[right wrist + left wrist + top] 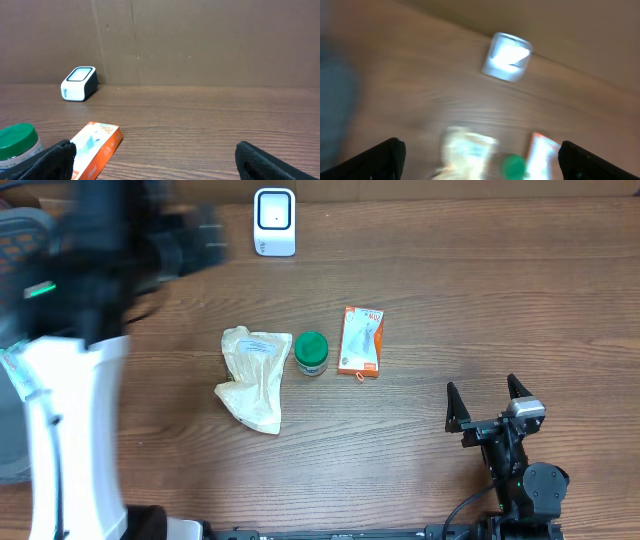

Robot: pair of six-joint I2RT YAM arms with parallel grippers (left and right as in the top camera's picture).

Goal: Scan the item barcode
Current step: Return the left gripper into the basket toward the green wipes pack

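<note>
A white barcode scanner [275, 222] stands at the table's far edge, also seen as the scanner [506, 56] and the scanner [79, 83]. Mid-table lie a cream plastic bag [255, 375], a green-lidded jar [311, 352] and an orange-and-white box [361, 340]. My left gripper [205, 238] is a motion-blurred dark shape high at the far left, open and empty. Its wrist view is smeared, with the bag [465, 150], jar [514, 166] and box [542, 152] below the left gripper [480, 167]. My right gripper [490, 402] rests open at the front right, empty.
The left arm's white body [70, 430] fills the left side of the overhead view. A brown cardboard wall [200, 40] stands behind the table. From the right wrist, the jar [17, 142] and box [95, 145] lie to the left of the gripper.
</note>
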